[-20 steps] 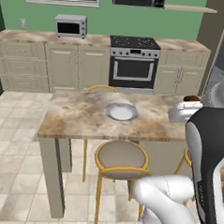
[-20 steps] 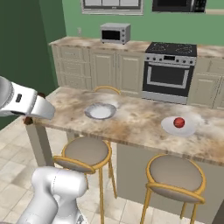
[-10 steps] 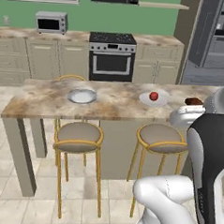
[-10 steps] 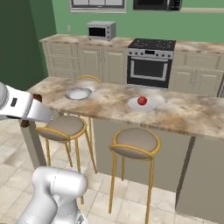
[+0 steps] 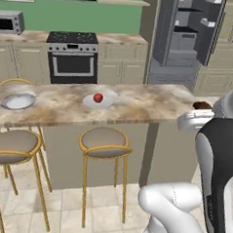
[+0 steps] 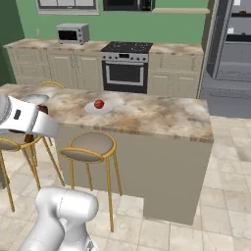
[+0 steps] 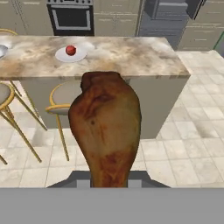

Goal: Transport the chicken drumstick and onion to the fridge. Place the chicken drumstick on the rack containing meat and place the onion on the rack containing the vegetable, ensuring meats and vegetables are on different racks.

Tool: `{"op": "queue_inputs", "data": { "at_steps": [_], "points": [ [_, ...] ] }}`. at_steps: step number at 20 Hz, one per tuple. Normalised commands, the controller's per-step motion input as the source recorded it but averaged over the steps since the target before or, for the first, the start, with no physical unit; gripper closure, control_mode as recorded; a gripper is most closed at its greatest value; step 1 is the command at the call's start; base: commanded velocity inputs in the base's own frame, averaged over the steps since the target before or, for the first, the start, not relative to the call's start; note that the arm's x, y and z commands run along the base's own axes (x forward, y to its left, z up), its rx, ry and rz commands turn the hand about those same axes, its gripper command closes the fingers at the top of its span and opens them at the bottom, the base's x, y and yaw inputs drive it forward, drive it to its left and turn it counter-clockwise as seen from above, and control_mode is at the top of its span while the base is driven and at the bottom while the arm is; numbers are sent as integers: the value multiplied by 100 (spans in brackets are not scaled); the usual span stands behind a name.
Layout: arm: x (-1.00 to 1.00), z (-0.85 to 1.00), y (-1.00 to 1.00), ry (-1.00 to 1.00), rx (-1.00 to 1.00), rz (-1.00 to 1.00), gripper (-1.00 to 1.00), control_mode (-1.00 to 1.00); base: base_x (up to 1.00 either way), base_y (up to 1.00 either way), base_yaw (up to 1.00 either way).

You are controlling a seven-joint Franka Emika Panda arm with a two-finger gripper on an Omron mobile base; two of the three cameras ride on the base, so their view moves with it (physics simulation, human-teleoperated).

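My gripper [image 5: 201, 111] is shut on the chicken drumstick [image 7: 107, 127], a brown-orange piece standing upright and close in the hand view, which hides the fingertips. Its dark end [image 5: 203, 105] pokes out above the white hand at the island's right end. The onion [image 5: 97, 97] is a small red ball on a white plate [image 5: 105, 103] on the island counter, also seen as the onion [image 6: 99, 104] and the onion [image 7: 70, 50]. The fridge [image 5: 187, 35] stands open at the back right, its black shelves [image 6: 240, 35] visible. What lies on them is too small to tell.
The marble island counter [image 5: 138, 105] lies between me and the fridge, with yellow-framed stools [image 5: 104, 142] along its near side. A grey dish [image 5: 18, 101] sits at its left end. A stove [image 5: 72, 57] and microwave [image 6: 72, 34] line the back wall. Tiled floor opens right of the island [image 6: 230, 171].
The base has driven to the right, so the whole scene has slid left and the fridge has come into view. The drumstick stays in the shut gripper.
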Motion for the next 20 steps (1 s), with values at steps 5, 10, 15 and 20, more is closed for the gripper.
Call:
{"op": "queue_inputs", "data": {
  "at_steps": [5, 10, 15, 20],
  "points": [
    [0, 0, 0, 0, 0, 0, 100, 100, 0, -100, -16],
    [0, 0, 0, 0, 0, 0, 100, 100, 1, -100, -10],
    [0, 0, 0, 0, 0, 0, 100, 100, 59, -100, -1],
    [0, 0, 0, 0, 0, 0, 100, 100, 100, -100, 1]
  ]
}}
